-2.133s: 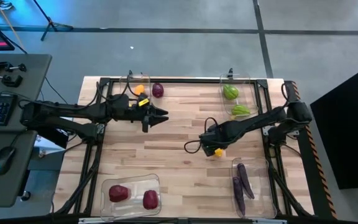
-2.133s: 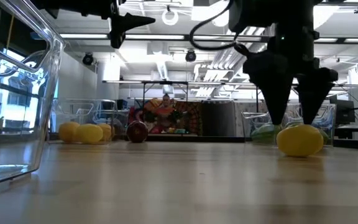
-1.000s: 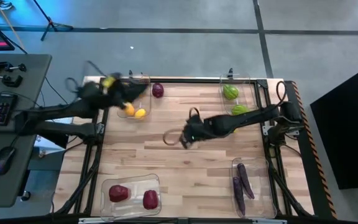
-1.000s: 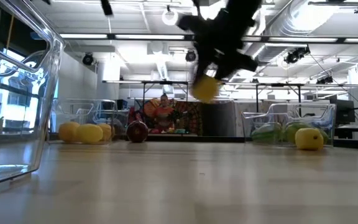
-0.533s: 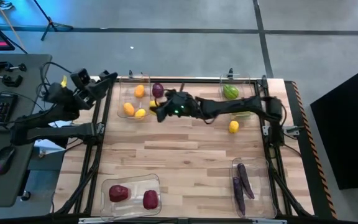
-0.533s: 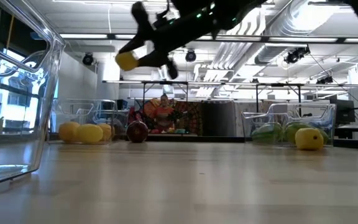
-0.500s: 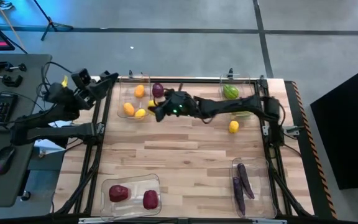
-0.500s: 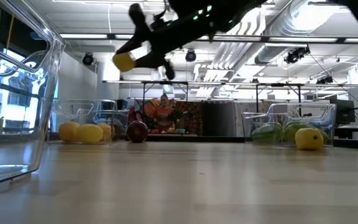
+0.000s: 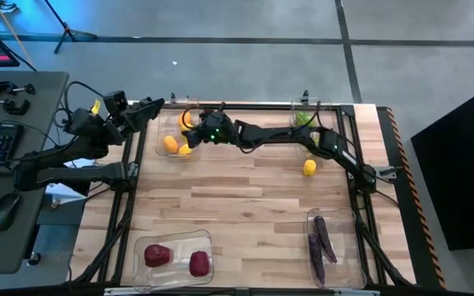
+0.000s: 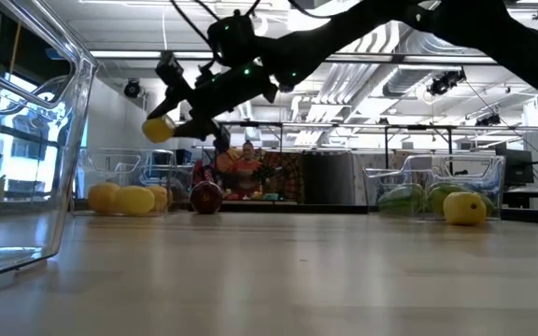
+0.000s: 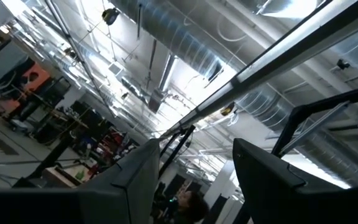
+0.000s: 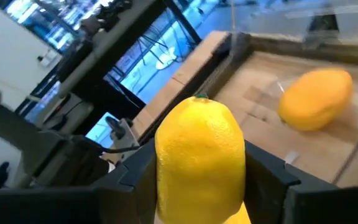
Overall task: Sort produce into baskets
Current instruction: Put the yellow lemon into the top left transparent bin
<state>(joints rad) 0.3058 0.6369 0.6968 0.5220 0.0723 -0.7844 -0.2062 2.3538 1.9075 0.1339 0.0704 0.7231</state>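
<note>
Table centre wide open; baskets only at corners, one loose lemon nr right edge.

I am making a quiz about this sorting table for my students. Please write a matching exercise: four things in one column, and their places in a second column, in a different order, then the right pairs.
Things:
1. lemon
2. yellow fruit
3. two dark red lumps
4. long purple pieces

Places:
A. loose on the bare wood, outside every bin
B. in the near left bin
C. between the fingers of the right gripper, above the far left bin
D. in the near right bin

Pairs: 1-C, 2-A, 3-B, 4-D
</note>
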